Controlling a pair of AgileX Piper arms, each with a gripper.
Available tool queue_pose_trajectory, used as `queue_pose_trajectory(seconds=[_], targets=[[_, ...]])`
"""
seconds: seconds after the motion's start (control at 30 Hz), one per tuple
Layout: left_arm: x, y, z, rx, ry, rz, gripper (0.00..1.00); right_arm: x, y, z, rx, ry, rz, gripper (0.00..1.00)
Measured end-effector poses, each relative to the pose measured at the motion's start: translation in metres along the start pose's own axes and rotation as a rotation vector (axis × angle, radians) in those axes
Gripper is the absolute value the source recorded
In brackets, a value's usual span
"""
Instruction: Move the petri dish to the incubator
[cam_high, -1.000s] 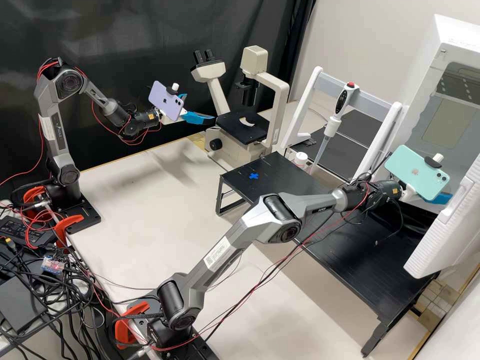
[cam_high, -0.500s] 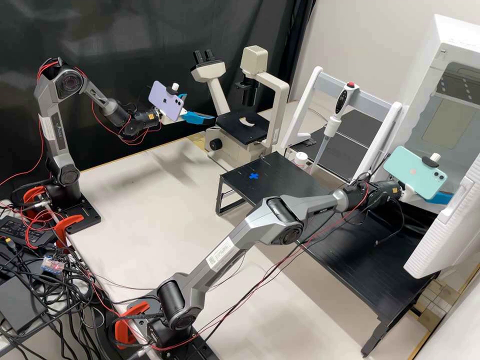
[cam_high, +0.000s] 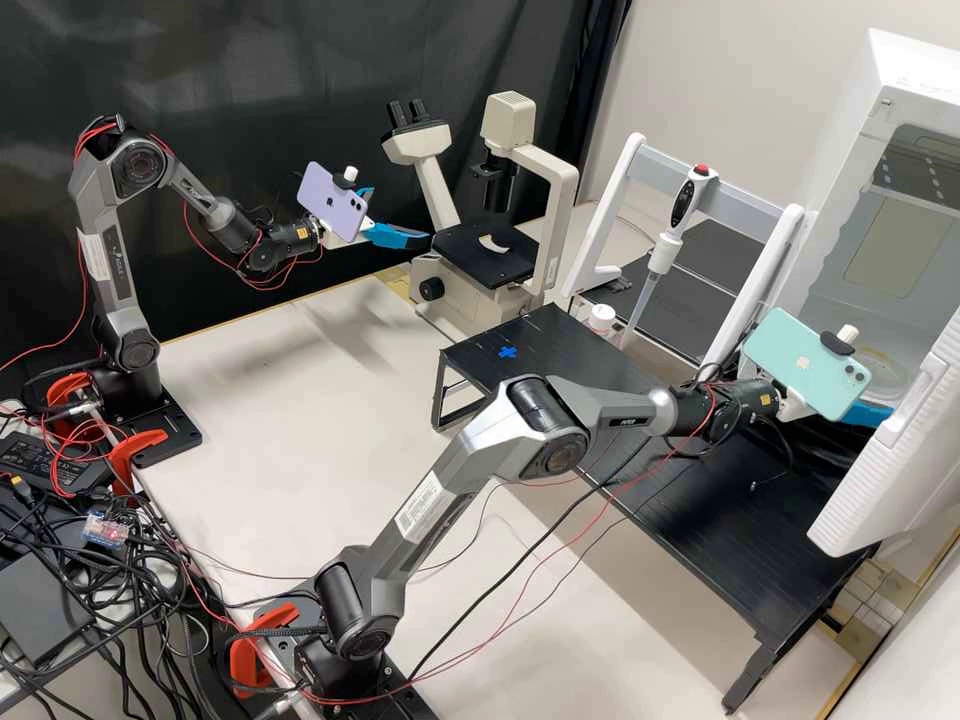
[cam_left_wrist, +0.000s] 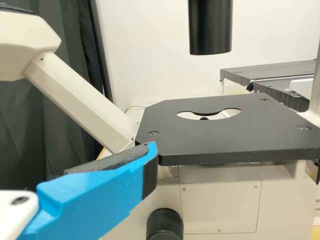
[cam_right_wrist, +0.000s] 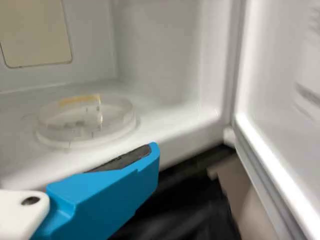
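In the high view, the right arm (cam_high: 545, 430) is drawing back. Against the two earlier frames, its mint phone (cam_high: 806, 362) is now sitting lower and farther out from the incubator (cam_high: 838, 165), while the left arm (cam_high: 108, 250) is keeping the same pose. For the task, I am judging that the placing is finishing and the right pincer (cam_right_wrist: 151, 152) is leaving the dish behind. The door (cam_high: 900, 440) is still standing open, so closing it may be remaining, if this is wanted. When going out, the pincer should be keeping away from this door.

The right wrist view is giving the inside: the petri dish (cam_right_wrist: 85, 124) is lying flat on the white incubator floor (cam_right_wrist: 167, 127), apart from the near blue finger (cam_right_wrist: 107, 195). The dark pad of this finger is facing free space, so the right pincer is standing wide and is holding nothing. The high view is instead giving the whole layout, with the incubator beside the black desk (cam_high: 740, 530) and both arms reaching from the same side.

The left wrist view is looking at the microscope stage (cam_left_wrist: 225, 142) from close. There the left pincer (cam_high: 402, 214) is waiting wide, its pad bare; in the high view its two blue fingers are standing apart.
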Motion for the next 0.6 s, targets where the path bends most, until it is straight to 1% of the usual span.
queue_pose_trajectory(seconds=[0.03,0.07,0.17,0.23,0.27,0.3,0.37,0.4,0.43,0.47,0.53,0.6], targets=[[0.0,0.0,0.0,0.0,0.0,0.0,1.0,-0.008,0.003,0.0,0.008,0.003,0.008,1.0],[0.0,0.0,0.0,0.0,0.0,0.0,1.0,-0.017,0.003,0.006,0.013,-0.008,0.01,1.0],[0.0,0.0,0.0,0.0,0.0,0.0,1.0,-0.042,0.005,0.012,0.024,-0.008,0.026,1.0],[0.0,0.0,0.0,0.0,0.0,0.0,1.0,-0.059,0.007,0.013,0.026,0.01,0.045,1.0],[0.0,0.0,0.0,0.0,0.0,0.0,1.0,-0.076,0.004,0.017,0.029,0.012,0.045,1.0],[0.0,0.0,0.0,0.0,0.0,0.0,1.0,-0.083,0.003,0.017,0.03,0.02,0.048,1.0],[0.0,0.0,0.0,0.0,0.0,0.0,1.0,-0.11,-0.001,0.017,0.031,0.054,0.062,1.0],[0.0,0.0,0.0,0.0,0.0,0.0,1.0,-0.117,-0.003,0.016,0.026,0.067,0.065,1.0],[0.0,0.0,0.0,0.0,0.0,0.0,1.0,-0.134,-0.003,0.013,0.014,0.101,0.073,1.0],[0.0,0.0,0.0,0.0,0.0,0.0,1.0,-0.14,-0.006,0.014,0.011,0.109,0.071,1.0],[0.0,0.0,0.0,0.0,0.0,0.0,1.0,-0.17,-0.013,0.008,0.003,0.176,0.081,1.0],[0.0,0.0,0.0,0.0,0.0,0.0,1.0,-0.195,-0.022,0.002,0.008,0.237,0.084,1.0]])
